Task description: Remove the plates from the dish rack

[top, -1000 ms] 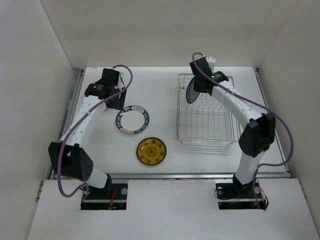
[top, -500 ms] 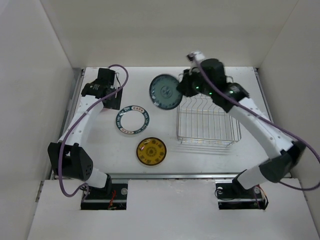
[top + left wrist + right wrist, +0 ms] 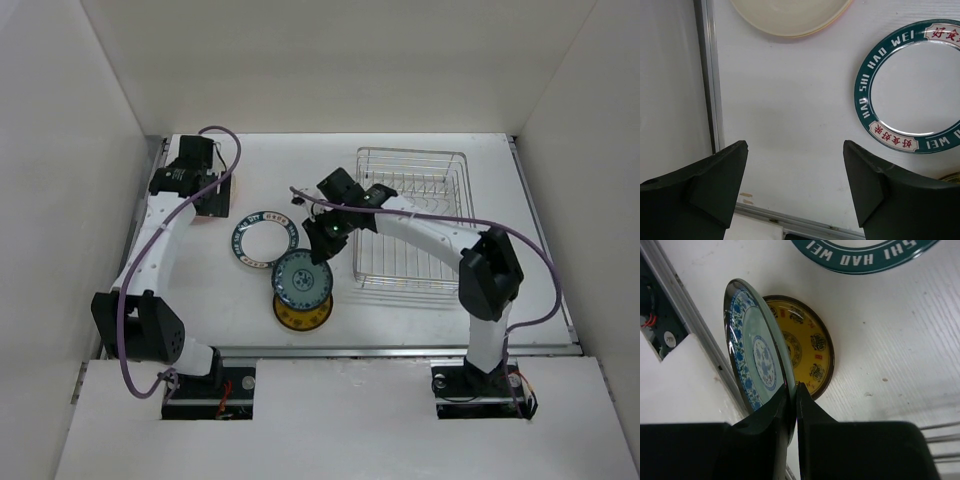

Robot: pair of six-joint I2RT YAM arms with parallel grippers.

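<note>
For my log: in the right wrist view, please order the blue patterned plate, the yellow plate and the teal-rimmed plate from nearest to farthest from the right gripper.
1. The blue patterned plate: held tilted by its rim in the jaws of the right gripper, left of centre.
2. The yellow plate: flat on the table, just behind the blue one.
3. The teal-rimmed plate: at the top edge.

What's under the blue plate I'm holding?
The yellow plate, flat on the table. From overhead only its near rim shows; the rest is covered. Whether the blue plate touches it is unclear.

yellow plate (image 3: 298, 321) half hidden, cream plate (image 3: 790, 17) cropped
</note>
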